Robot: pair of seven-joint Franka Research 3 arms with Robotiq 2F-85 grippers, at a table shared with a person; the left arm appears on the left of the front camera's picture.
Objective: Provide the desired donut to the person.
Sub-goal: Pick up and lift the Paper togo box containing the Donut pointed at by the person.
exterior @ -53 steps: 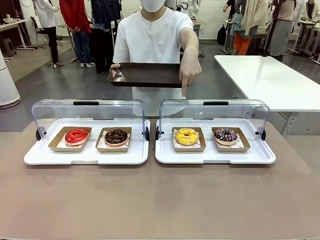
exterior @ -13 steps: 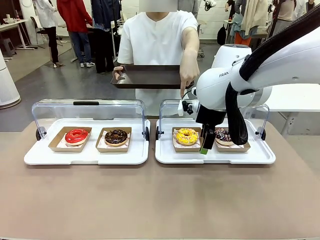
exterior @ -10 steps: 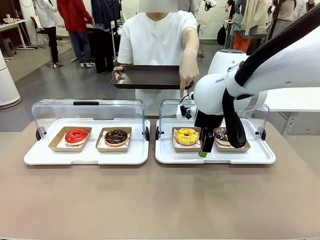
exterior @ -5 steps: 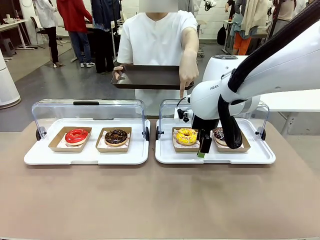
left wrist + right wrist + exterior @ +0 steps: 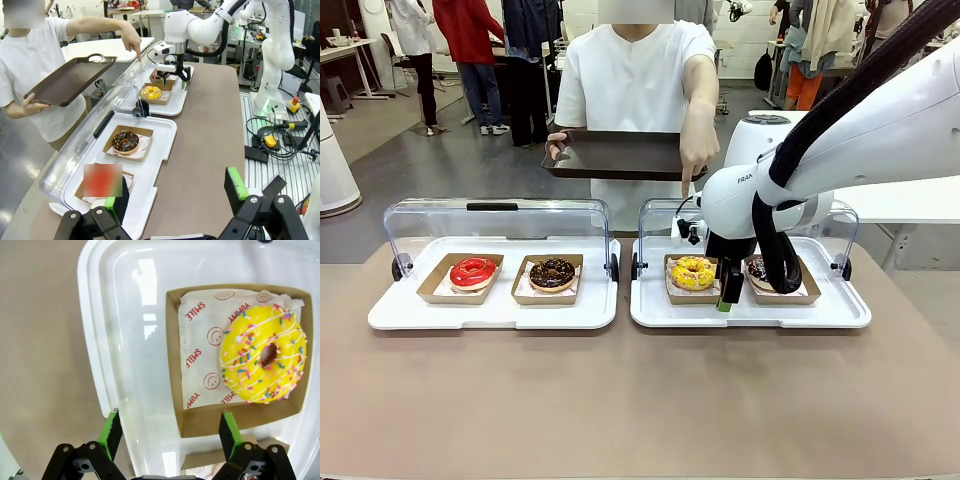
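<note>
Brown table (image 5: 620, 400) bore two white display trays (image 5: 650, 318). The person (image 5: 630, 80) pointed at the yellow sprinkled donut (image 5: 693, 271) in the right-hand tray; right gripper (image 5: 725, 298) hung over its carton (image 5: 230, 422) edge, jaws wide, evidently to grasp. Left gripper (image 5: 176, 192) likewise spread.

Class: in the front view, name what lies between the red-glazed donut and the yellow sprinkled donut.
The chocolate donut in its cardboard box, then the seam where the left tray meets the right tray; the front view shows this.
</note>
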